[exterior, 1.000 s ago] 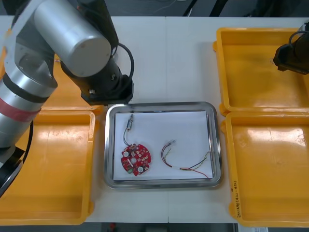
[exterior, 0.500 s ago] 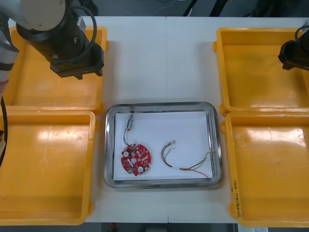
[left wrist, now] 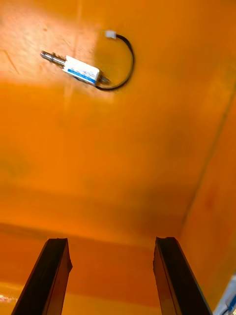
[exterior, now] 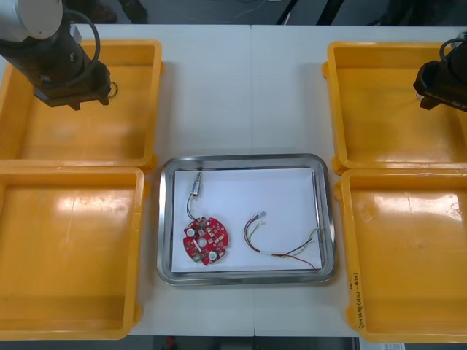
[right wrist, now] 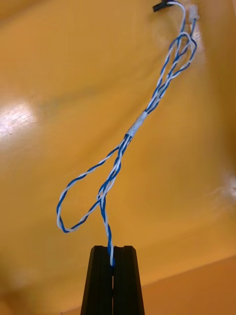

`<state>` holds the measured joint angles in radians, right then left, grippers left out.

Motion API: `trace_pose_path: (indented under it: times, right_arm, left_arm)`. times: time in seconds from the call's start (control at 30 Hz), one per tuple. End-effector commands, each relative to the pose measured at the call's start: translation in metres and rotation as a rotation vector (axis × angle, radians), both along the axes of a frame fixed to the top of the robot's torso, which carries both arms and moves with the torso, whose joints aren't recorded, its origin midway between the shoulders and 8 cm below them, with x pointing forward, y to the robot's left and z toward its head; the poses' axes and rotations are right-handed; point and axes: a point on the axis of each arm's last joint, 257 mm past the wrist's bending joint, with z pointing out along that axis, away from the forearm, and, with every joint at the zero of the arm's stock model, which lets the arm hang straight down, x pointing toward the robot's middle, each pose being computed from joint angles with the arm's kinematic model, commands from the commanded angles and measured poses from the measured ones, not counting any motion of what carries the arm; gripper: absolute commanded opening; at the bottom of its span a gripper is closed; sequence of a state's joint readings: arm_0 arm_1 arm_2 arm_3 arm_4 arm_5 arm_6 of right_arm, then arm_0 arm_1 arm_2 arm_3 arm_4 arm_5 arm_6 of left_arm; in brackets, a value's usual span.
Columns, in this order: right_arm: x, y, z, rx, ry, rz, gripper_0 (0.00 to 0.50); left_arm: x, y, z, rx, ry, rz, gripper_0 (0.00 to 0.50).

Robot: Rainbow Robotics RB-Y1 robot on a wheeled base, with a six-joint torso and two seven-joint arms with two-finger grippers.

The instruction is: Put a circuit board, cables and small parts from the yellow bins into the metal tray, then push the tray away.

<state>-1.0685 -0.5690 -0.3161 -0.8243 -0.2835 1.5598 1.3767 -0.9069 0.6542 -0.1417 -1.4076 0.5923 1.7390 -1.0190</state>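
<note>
Jaws spread, left gripper (left wrist: 110,241) faces small metal part (left wrist: 81,70); right gripper (right wrist: 112,248) pinches cable (right wrist: 135,128).

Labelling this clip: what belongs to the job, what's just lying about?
Job: metal tray, red circuit board, red and yellow cable, twisted blue and white cable held by right gripper, small metal part before open left gripper, yellow bins.
Lying about: table, bin label.

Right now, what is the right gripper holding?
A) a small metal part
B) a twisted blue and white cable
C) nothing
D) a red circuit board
B: the right gripper is shut on the blue and white cable, which dangles over a yellow bin.
</note>
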Motion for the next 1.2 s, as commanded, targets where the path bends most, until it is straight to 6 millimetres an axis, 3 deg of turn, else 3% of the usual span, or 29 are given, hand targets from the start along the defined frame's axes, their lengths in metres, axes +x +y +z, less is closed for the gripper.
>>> trace_pose_path:
  times: [0.03,0.37,0.73,1.07,1.1,1.13,1.17,1.2]
  right_arm:
    - [0.0,0.021,0.009,-0.007,-0.014,-0.022,0.0]
    - [-0.02,0.033,0.009,-0.021,0.004,-0.02,0.0]
    - [-0.04,0.049,0.002,-0.027,0.007,-0.026,0.0]
    - [-0.04,0.052,-0.006,-0.021,0.001,-0.031,0.008]
    - [-0.039,0.053,-0.006,-0.021,0.0,-0.028,0.126]
    - [-0.039,0.053,-0.005,-0.02,0.0,-0.03,0.176]
    - [-0.039,0.052,-0.005,-0.021,0.0,-0.031,0.176]
    - [-0.039,0.052,-0.005,-0.021,0.0,-0.031,0.39]
  left_arm:
    - [0.032,0.037,0.048,0.077,-0.136,-0.039,0.5]
    - [0.064,0.056,0.054,0.032,-0.226,0.004,0.5]
    - [0.1,0.051,0.032,-0.015,-0.233,-0.002,0.5]
    - [0.125,0.036,0.019,-0.044,-0.28,0.007,0.5]
    - [0.126,0.034,0.02,-0.047,-0.282,0.007,0.5]
    - [0.126,0.034,0.019,-0.045,-0.28,0.007,0.5]
    - [0.127,0.033,0.02,-0.045,-0.281,0.006,0.5]
    - [0.127,0.034,0.02,-0.044,-0.281,0.007,0.5]
